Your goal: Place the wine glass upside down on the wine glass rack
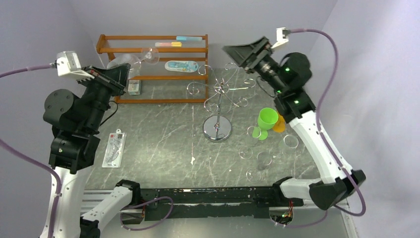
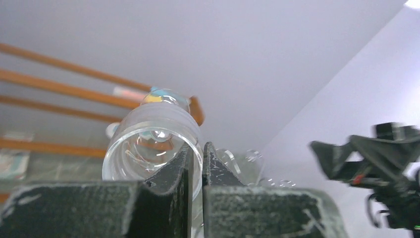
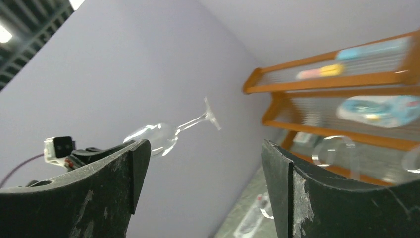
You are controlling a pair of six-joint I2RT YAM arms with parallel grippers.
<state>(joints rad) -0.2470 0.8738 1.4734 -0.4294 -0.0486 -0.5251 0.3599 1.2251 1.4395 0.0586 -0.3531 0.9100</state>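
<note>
Though colourless, wine glass point(image 3: 158, 136) sideways.

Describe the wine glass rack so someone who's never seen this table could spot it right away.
On the grey stone-look table, in front and to the right of the orange wooden shelf, stands the wine glass rack. Unlike the shelf, it is shiny chrome wire: a round mirror base, one pole, curled arms.

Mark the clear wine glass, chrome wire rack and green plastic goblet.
clear wine glass point(image 3: 158, 135): right wrist view, bowl.
chrome wire rack point(image 1: 217, 130): top external view, round base.
green plastic goblet point(image 1: 268, 119): top external view, cup.
</note>
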